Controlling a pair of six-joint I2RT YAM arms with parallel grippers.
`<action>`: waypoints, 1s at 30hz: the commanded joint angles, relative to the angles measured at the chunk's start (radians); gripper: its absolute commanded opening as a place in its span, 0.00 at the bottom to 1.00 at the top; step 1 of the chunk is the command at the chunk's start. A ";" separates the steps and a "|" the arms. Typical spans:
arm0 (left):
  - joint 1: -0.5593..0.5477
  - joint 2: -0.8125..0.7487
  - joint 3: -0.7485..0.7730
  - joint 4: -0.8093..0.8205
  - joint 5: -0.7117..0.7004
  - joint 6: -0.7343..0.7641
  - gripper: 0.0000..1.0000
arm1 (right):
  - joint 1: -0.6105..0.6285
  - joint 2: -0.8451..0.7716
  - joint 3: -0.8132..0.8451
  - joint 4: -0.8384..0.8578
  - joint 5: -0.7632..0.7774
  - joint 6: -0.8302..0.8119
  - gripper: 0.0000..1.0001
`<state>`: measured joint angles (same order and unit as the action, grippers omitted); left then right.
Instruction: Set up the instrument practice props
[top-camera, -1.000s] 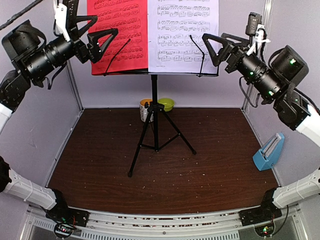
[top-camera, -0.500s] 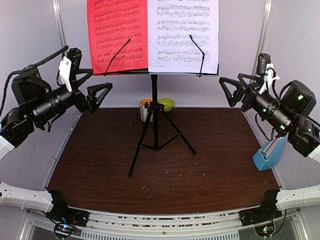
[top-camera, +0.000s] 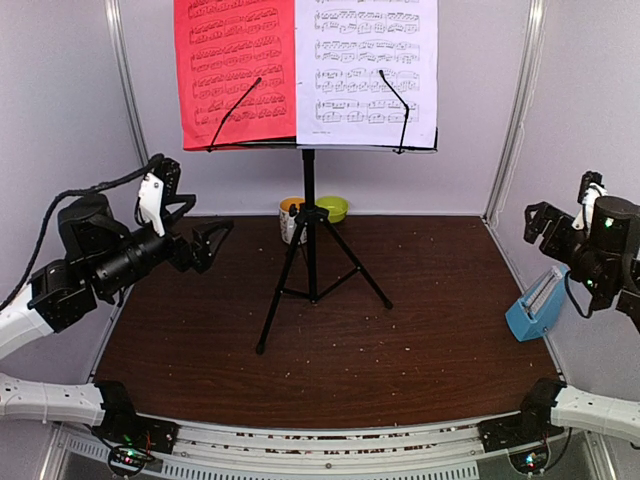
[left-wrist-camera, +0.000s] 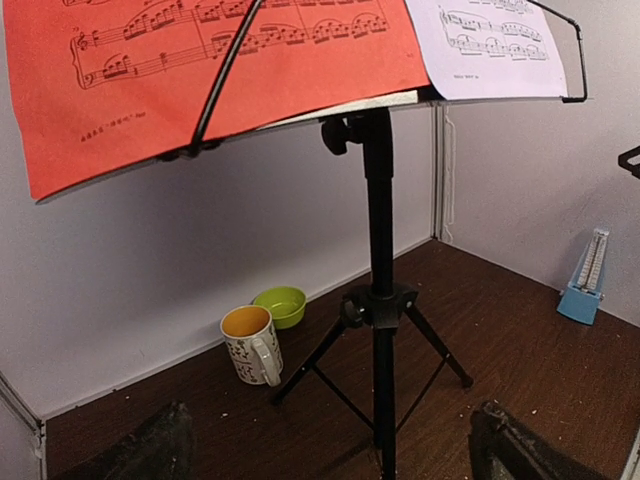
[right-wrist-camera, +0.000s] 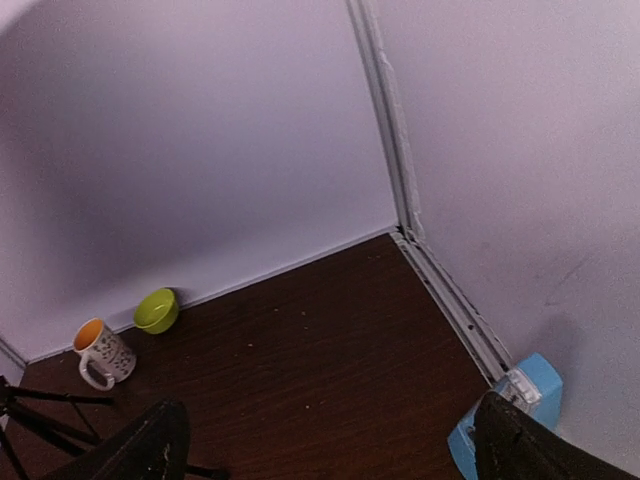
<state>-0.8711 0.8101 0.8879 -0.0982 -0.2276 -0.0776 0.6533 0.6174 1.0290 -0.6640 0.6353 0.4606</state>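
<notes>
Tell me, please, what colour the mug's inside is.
The mug is orange inside; left wrist view.

Open floor on both flanks, music stand dead centre.
Its tripod legs block my middle lane; mug and green bowl sit just behind them; the metronome hugs the right wall near my right gripper.

From where I stand, the stand is black metal tubing, mostly matt, with a faint sheen along the pole. Both pages on it are plain matt paper, the red sheet and the white sheet. The tabletop is dark wood grain, dull and dusted with pale specks. The metronome looks like smooth light-blue plastic. The mug and the green bowl look smooth and slightly glossy.
</notes>
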 joint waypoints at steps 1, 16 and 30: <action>0.006 0.003 -0.007 0.111 -0.032 -0.025 0.98 | -0.151 0.094 0.036 -0.242 0.055 0.236 1.00; 0.006 0.009 -0.037 0.177 -0.020 0.004 0.98 | -0.531 0.397 0.064 -0.435 -0.014 0.598 1.00; 0.007 -0.007 -0.049 0.182 -0.011 0.010 0.98 | -0.606 0.546 0.035 -0.362 0.056 0.677 1.00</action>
<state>-0.8711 0.8188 0.8509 0.0292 -0.2466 -0.0727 0.0635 1.1252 1.0538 -1.0477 0.6292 1.1072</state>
